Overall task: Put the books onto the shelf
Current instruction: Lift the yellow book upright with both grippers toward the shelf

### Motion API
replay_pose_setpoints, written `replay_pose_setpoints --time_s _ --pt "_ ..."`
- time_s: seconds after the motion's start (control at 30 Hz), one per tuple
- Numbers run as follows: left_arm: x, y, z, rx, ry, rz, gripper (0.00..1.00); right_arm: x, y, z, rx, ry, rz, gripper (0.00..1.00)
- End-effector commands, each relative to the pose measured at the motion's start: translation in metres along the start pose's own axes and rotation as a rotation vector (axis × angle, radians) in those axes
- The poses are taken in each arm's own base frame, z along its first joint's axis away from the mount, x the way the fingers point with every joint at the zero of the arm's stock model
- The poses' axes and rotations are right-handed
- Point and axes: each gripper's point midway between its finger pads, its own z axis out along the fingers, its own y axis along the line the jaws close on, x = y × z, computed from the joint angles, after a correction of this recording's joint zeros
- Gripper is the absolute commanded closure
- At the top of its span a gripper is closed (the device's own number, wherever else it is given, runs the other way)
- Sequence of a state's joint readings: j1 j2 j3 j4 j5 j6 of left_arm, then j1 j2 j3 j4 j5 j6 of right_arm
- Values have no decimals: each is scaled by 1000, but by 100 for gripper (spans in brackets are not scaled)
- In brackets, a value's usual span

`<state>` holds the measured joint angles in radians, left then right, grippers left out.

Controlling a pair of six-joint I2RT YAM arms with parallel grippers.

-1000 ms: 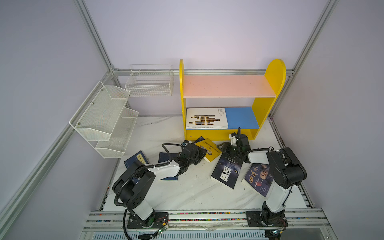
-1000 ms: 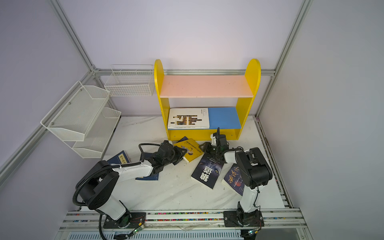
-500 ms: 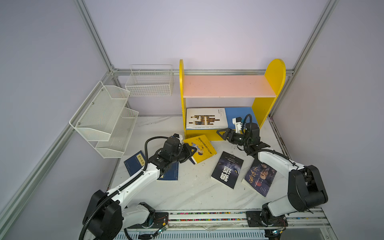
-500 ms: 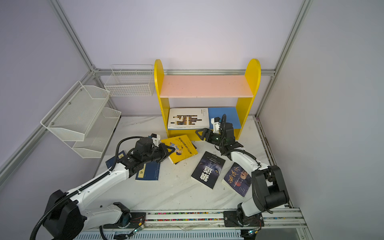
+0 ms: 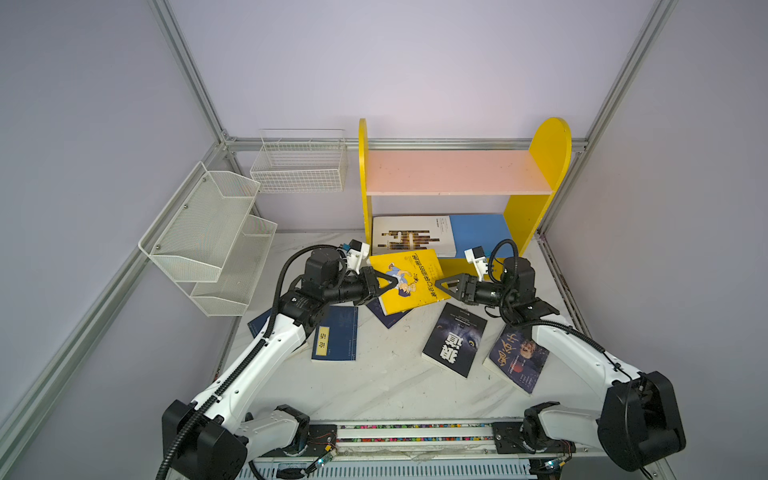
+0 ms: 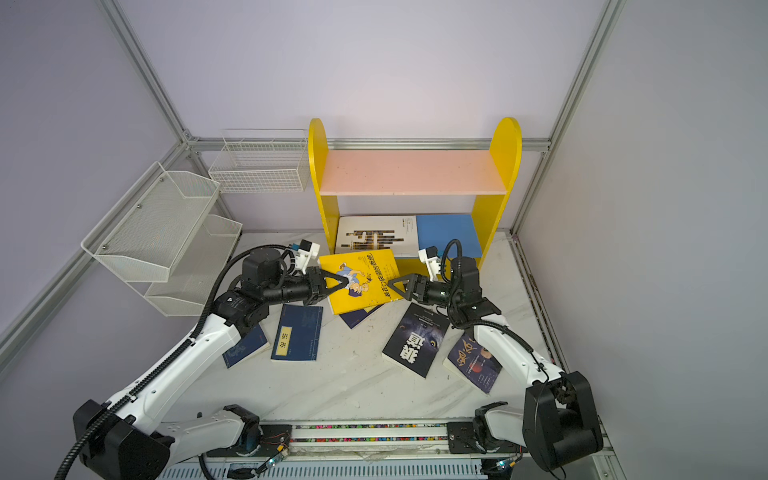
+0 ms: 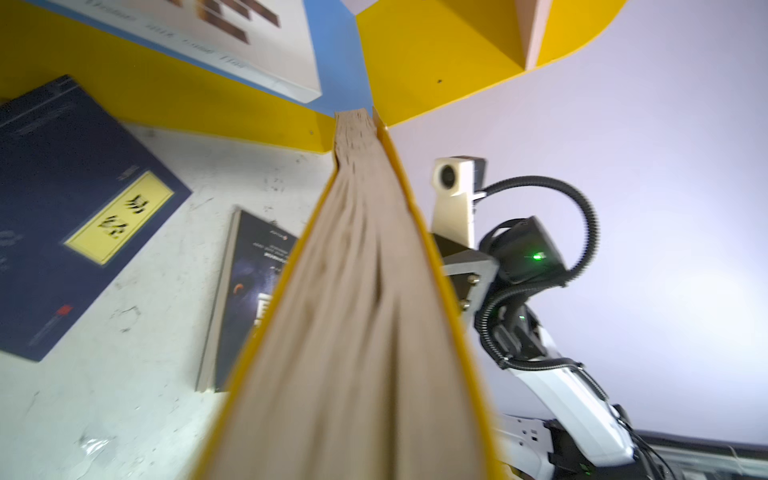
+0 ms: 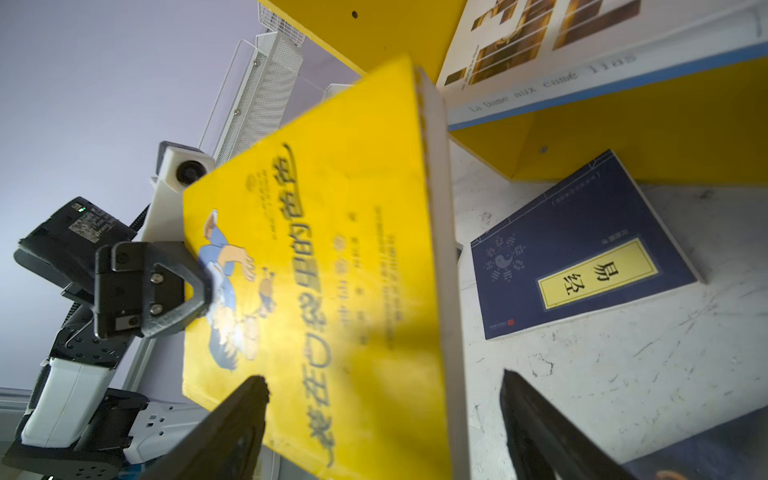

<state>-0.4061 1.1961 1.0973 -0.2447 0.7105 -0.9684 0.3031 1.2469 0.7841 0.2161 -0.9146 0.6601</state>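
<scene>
left gripper [image 5: 386, 284] clamped on left edge of yellow book [image 5: 415, 272] | book held clear of table [image 5: 374, 386], tilted, just in front of shelf [image 5: 548, 166] | right gripper [image 5: 444, 286] fingers spread apart, straddling book's right edge, contact unclear | white book [image 5: 411, 239] flat on blue board [image 5: 478, 232]

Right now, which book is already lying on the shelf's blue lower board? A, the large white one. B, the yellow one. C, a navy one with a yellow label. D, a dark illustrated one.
A: the large white book lies flat on the blue lower board of the shelf; the yellow book is clamped in the left gripper, in front of the shelf.
</scene>
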Motion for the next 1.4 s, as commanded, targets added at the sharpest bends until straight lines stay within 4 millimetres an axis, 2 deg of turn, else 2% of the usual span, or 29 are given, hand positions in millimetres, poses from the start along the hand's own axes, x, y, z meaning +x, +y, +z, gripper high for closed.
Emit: replay_pose_setpoints --time_s 0.0,0.1,0.33,0.47,0.67,0.8,0.87,0.93,1.0,1.03,1.07,1.1,1.17,1.2,1.27,1.3,1.37 --pt "-23 -97 -22 284 -16 179 100 1 17 -6 -67 -23 -1 14" --pt "-22 -101 -22 329 15 191 100 6 27 -10 -119 -14 -4 18" --pt "-23 -99 -20 382 82 201 100 14 42 -18 -227 -38 21 39" --pt "-20 -101 -24 409 117 233 100 13 45 -22 -241 -69 22 42" --pt "-23 -83 -21 397 154 226 100 14 52 -29 -285 -104 49 59" --pt "-31 -72 -18 395 160 228 100 10 48 -29 -274 -135 78 65" --pt "-38 -66 -17 387 153 225 100 7 45 -29 -267 -148 96 71" --pt "-49 -59 -15 364 134 207 91 3 41 -27 -255 -167 116 74" --pt "-57 -56 -15 348 112 194 88 -3 36 -27 -239 -199 135 84" --pt "-64 -43 -9 322 104 161 87 -5 34 -26 -232 -213 143 84" --pt "-69 -40 -8 312 86 159 85 -8 32 -26 -225 -225 148 85" --pt "-74 -39 -9 301 67 157 73 -12 30 -25 -217 -240 155 86" --pt "-84 -34 -12 260 20 149 63 -18 27 -24 -206 -265 162 87" --pt "-90 -31 -14 232 -5 146 49 -22 26 -24 -200 -280 164 89" --pt "-100 -29 -21 186 -51 146 45 -31 26 -23 -193 -308 166 90" --pt "-104 -25 -22 164 -71 137 39 -37 27 -22 -192 -318 159 92" --pt "-105 -33 -36 144 -117 165 31 -47 30 -20 -193 -333 146 92"
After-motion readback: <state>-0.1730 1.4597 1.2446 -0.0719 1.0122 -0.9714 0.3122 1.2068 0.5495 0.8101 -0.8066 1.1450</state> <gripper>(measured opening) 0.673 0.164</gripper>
